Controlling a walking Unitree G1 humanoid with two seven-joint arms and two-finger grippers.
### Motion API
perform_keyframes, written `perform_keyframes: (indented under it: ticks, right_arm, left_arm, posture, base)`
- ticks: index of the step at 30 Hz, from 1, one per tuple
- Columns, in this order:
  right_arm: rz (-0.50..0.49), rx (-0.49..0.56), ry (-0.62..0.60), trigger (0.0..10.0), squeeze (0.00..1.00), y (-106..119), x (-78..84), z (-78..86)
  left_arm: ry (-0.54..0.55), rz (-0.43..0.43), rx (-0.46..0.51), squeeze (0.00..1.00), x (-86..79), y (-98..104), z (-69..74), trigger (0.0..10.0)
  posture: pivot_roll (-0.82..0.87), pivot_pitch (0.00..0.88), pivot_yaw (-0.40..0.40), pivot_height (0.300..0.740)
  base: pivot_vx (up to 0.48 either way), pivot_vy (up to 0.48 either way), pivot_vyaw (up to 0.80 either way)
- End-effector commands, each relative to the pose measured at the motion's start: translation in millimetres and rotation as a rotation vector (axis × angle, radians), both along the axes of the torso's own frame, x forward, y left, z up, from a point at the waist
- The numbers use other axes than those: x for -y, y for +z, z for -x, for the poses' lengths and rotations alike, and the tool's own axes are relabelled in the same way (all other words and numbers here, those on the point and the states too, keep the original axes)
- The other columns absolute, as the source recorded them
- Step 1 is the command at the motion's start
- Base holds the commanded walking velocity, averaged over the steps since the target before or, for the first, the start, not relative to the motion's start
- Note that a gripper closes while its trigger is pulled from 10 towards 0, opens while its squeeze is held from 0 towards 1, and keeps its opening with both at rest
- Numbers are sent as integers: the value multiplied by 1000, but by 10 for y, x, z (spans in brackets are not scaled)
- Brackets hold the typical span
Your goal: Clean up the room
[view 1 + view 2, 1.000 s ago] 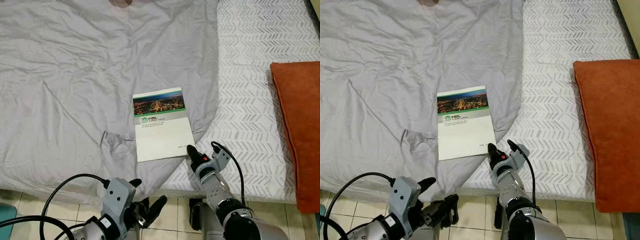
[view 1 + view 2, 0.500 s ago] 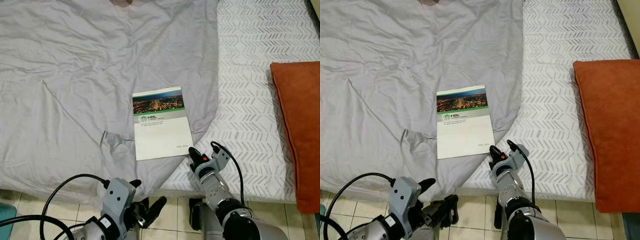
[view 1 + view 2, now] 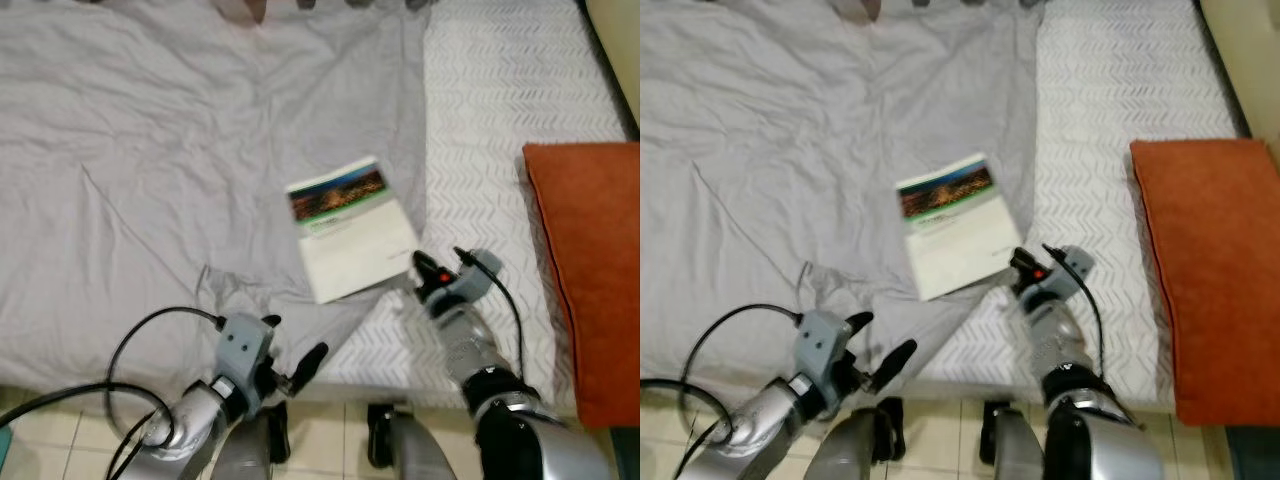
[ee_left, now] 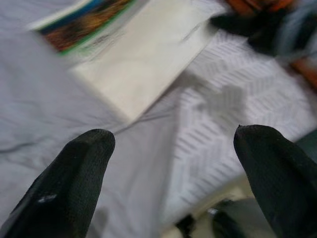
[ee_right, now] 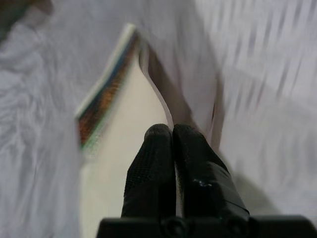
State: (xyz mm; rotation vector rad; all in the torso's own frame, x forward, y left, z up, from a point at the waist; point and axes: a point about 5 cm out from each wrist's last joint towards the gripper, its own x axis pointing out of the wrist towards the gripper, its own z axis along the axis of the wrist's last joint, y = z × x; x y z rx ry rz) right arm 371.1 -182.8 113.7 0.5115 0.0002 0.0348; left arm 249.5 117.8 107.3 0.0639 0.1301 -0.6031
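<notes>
A white booklet point(image 3: 350, 225) with a city photo and a green band on its cover lies askew on the grey sheet point(image 3: 150, 150) of a bed. My right gripper point(image 3: 422, 268) is at the booklet's near right corner. In the right wrist view this gripper point(image 5: 172, 130) is shut with the thin edge of the booklet point(image 5: 114, 148) between its pads. My left gripper point(image 3: 292, 342) hangs low by the bed's front edge, open and holding nothing. The left wrist view has its fingertips point(image 4: 84, 163) wide apart, facing the booklet point(image 4: 129, 59).
An orange pillow point(image 3: 590, 260) lies at the right on the white patterned mattress cover point(image 3: 500, 100). The grey sheet is wrinkled, with a fold point(image 3: 215, 285) near the front edge. Tiled floor point(image 3: 330, 440) lies below the bed. Something pinkish point(image 3: 245, 8) sits at the far edge.
The camera shifted. The booklet has turned and slid rightwards, its near right corner pulled along in my right gripper. My left gripper has moved slightly towards the bed edge.
</notes>
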Motion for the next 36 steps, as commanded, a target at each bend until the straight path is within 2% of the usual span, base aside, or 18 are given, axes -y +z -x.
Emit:
perform_keyframes:
  ticks: [1, 2, 3, 4, 7, 8, 10, 13, 15, 16, 17, 18, 21, 23, 24, 25, 30, 36]
  right_arm:
    - [66, 54, -38, 0, 0, 82, 95, 11]
    - [128, 76, -49, 0, 0, 123, 142, 25]
    - [215, 113, -66, 0, 0, 167, 202, 61]
    - [272, 140, -77, 0, 0, 198, 236, 89]
    - [319, 154, -114, 0, 0, 212, 315, 127]
    - [373, 166, -167, 0, 0, 225, 428, 179]
    - [413, 120, -252, 0, 0, 110, 656, 302]
    - [427, 46, -270, 0, 0, -53, 733, 373]
    - [437, 18, -256, 0, 0, -112, 720, 386]
    - [471, -17, -198, 0, 0, -221, 625, 409]
    - [471, -17, -198, 0, 0, -221, 625, 409]
    - [498, -5, -137, 0, 0, -271, 503, 457]
    - [514, 15, -108, 0, 0, -272, 445, 494]
    - [568, 68, -42, 0, 0, -255, 328, 641]
    - [593, 85, 12, 0, 0, -284, 270, 902]
    - [593, 85, 12, 0, 0, -284, 270, 902]
    - [606, 55, 59, 0, 0, -371, 278, 1170]
    - [649, 19, 53, 0, 0, -364, 338, 1153]
  left_arm:
    - [49, -30, -32, 0, -70, -137, 18, 10000]
    - [104, -40, -37, 0, -121, -182, -45, 10000]
    - [169, -46, -51, 0, -209, -251, -94, 10000]
    - [210, -48, -61, 0, -268, -296, -118, 10000]
    - [264, -38, -76, 0, -350, -351, -152, 10000]
    - [321, -31, -88, 0, -434, -404, -191, 10000]
    - [385, -36, -90, 0, -536, -464, -281, 10000]
    - [396, -75, -62, 0, -535, -476, -371, 10000]
    - [399, -95, -55, 0, -521, -486, -409, 10000]
    - [400, -77, -18, 0, -465, -437, -474, 10000]
    - [400, -77, -18, 0, -465, -437, -474, 10000]
    - [426, -31, 26, 0, -456, -355, -475, 10000]
    - [442, -21, 47, 0, -467, -323, -458, 10000]
    - [452, 3, 96, 0, -471, -220, -360, 10000]
    - [451, 22, 127, 0, -438, -143, -230, 10000]
    - [451, 22, 127, 0, -438, -143, -230, 10000]
    - [446, 17, 137, 0, -337, -178, -171, 10000]
    - [436, 22, 116, 0, -299, -250, -236, 10000]
  posture:
    - [37, 185, 8, 740]
    - [31, 168, 8, 740]
    - [11, 100, 10, 740]
    - [11, 100, 10, 740]
    - [-3, 39, 19, 740]
    - [-10, 6, 24, 740]
    - [-23, 0, 32, 740]
    - [-29, 0, 41, 740]
    - [-30, 0, 41, 740]
    - [-40, 0, 43, 740]
    - [-40, 0, 43, 740]
    - [-45, 0, 34, 740]
    - [-47, 0, 33, 740]
    - [-48, 0, 28, 740]
    - [-30, 0, 18, 740]
    - [-30, 0, 18, 740]
    - [-38, 0, -1, 740]
    - [-47, 0, 1, 740]
  base:
    - [0, 0, 0]
    - [0, 0, 0]
    - [0, 0, 0]
    - [0, 0, 0]
    - [0, 0, 0]
    - [0, 0, 0]
    - [0, 0, 0]
    - [0, 0, 0]
    - [0, 0, 0]
    - [0, 0, 0]
    - [0, 0, 0]
    - [0, 0, 0]
    - [0, 0, 0]
    - [0, 0, 0]
    - [0, 0, 0]
    - [0, 0, 0]
    - [0, 0, 0]
    - [0, 0, 0]
